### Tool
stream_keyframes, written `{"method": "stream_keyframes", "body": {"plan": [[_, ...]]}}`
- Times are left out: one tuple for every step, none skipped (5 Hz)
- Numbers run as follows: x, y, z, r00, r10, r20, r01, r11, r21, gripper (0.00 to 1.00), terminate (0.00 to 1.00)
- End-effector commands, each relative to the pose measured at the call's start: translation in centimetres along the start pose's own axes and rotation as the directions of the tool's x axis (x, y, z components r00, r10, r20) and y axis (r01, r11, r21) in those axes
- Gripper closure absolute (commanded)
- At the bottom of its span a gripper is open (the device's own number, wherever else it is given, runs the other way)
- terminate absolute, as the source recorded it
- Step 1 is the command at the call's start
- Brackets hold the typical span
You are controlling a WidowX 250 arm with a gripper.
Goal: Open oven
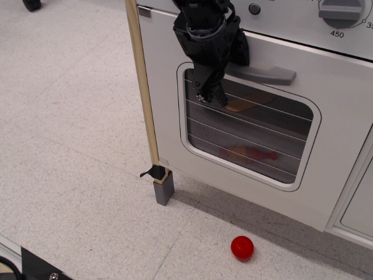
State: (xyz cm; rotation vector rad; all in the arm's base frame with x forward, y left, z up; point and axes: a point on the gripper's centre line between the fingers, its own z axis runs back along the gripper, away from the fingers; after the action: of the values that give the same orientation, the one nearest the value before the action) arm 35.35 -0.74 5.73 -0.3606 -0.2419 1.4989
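The white oven (175,134) fills the right of the view. Its door has a grey bar handle (265,74) and a rounded window (250,137) showing wire racks; the grey dial (340,11) is above. The door's top edge stands slightly away from the oven front, with a thin dark gap showing. My black gripper (226,79) is at the handle's left end. Both fingertips hang in front of the window, below the handle. The fingers stay spread apart.
A red ball (242,247) lies on the speckled floor in front of the oven. A wooden post (143,87) with a grey foot (164,189) stands at the oven's left corner. A white cabinet panel (358,210) adjoins on the right.
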Motion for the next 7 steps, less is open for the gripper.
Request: {"method": "stream_keyframes", "body": {"plan": [[0.7, 2.4, 0.8, 0.998, -0.062, -0.006, 0.062, 0.997, 0.036, 0.0, 0.0], [1.5, 3.7, 0.9, 0.994, -0.105, 0.003, 0.105, 0.993, 0.049, 0.0, 0.0], [2.4, 4.6, 1.3, 0.988, -0.156, 0.002, 0.156, 0.985, 0.08, 0.0, 0.0], [3.7, 5.3, 1.4, 0.981, -0.196, 0.012, 0.194, 0.977, 0.092, 0.0, 0.0], [4.5, 5.3, 1.5, 0.97, -0.241, 0.023, 0.238, 0.965, 0.108, 0.0, 0.0], [3.5, 4.6, 2.2, 0.95, -0.312, 0.011, 0.31, 0.947, 0.087, 0.0, 0.0], [1.5, 3.3, 4.0, 0.941, -0.336, -0.039, 0.337, 0.94, 0.05, 0.0, 0.0]]}}
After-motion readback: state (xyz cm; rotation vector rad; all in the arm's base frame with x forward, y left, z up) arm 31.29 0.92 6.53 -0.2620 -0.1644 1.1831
